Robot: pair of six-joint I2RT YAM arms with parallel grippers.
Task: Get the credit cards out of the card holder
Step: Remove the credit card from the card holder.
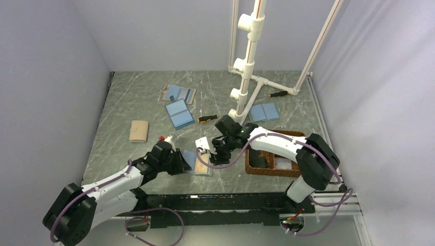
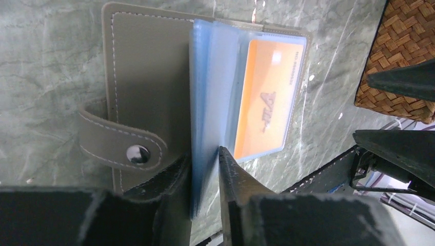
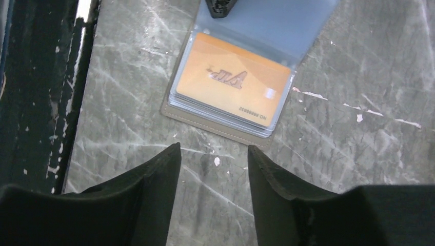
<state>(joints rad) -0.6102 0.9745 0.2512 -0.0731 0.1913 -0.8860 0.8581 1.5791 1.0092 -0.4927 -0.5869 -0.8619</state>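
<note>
Lying open, grey card holder (image 2: 149,66), orange credit card (image 2: 264,97) inside clear sleeves (image 2: 218,72), left gripper (image 2: 204,154) slightly open around sleeves, right gripper (image 3: 214,148) apart.

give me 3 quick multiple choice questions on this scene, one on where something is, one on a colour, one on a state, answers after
1. Where is the wicker tray relative to the card holder?
A) on the robot's left of it
B) on the robot's right of it
C) underneath it

2. What colour is the card showing in the holder's top clear sleeve?
A) green
B) black
C) orange

3. What state is the right end effector in?
A) open, holding nothing
B) shut on a card
C) shut on a screwdriver

Answers:
1 B: the top view shows the tray to the holder's right.
2 C: both wrist views show an orange face.
3 A: its jaws stand apart, with only bare table between them.
</note>
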